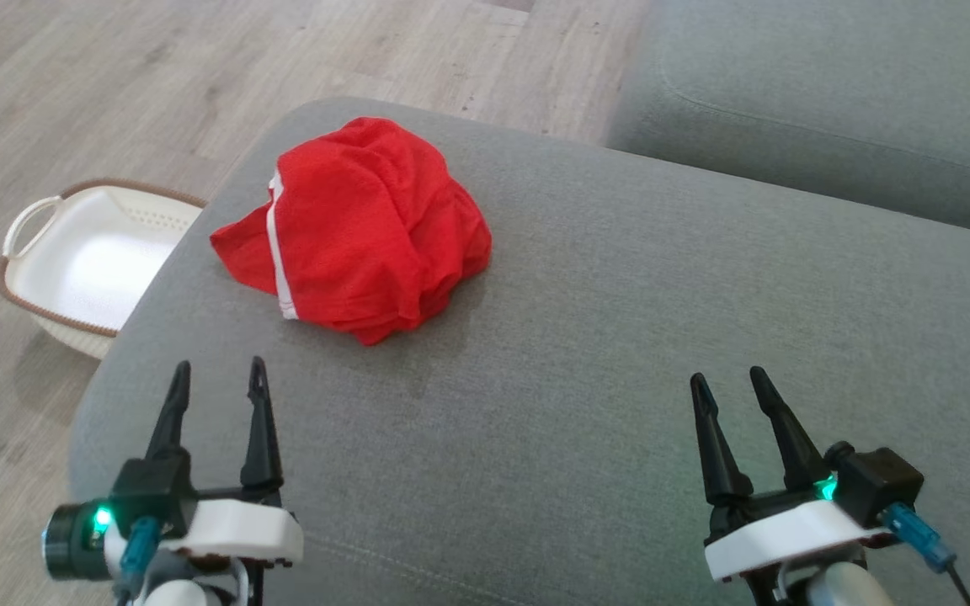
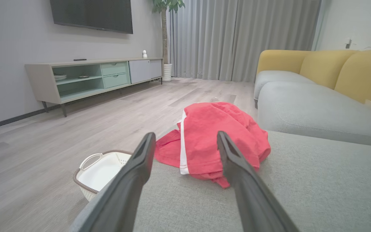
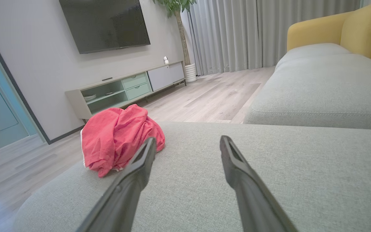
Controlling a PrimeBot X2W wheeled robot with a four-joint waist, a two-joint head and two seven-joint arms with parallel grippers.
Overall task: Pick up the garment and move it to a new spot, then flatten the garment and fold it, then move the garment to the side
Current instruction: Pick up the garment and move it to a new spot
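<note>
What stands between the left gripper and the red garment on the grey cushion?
Nothing visible does. Only bare grey cushion lies between the open left gripper and the crumpled red garment, which sits just ahead of its fingertips, untouched.

Matt red mesh-cloth garment [image 1: 363,227]

Head view down onto cushion [image 1: 620,337], wrist views low across it, sharing garment [image 1: 367,227]

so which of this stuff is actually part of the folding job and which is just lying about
Job in hand: red garment, crumpled on the grey cushion; left gripper and right gripper, both open.
Lying about: white basket on the floor; TV stand; TV.
</note>
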